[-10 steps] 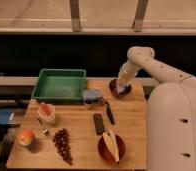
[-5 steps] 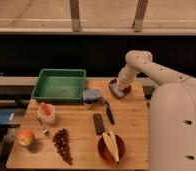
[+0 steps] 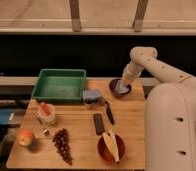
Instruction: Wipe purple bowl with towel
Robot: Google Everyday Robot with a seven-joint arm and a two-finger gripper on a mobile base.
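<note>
The purple bowl (image 3: pixel 116 88) stands at the back right of the wooden table (image 3: pixel 81 131). My gripper (image 3: pixel 123 85) reaches down towards the bowl from the right, at the end of the white arm (image 3: pixel 150 64). A pale bluish patch that looks like the towel (image 3: pixel 124 90) hangs from the gripper into the bowl. The gripper hides part of the bowl's inside.
A green tray (image 3: pixel 60 84) sits at the back left. A grey-blue object (image 3: pixel 91 96) lies beside it, with a black utensil (image 3: pixel 108 113) and a black bar (image 3: pixel 98 123) nearer. At the front are a red bowl with a banana (image 3: pixel 111 146), grapes (image 3: pixel 63 144), an apple (image 3: pixel 26 137) and a cup (image 3: pixel 46 113).
The gripper has shifted slightly above the purple bowl, first a little left and then back right. Nothing else on the table has moved.
</note>
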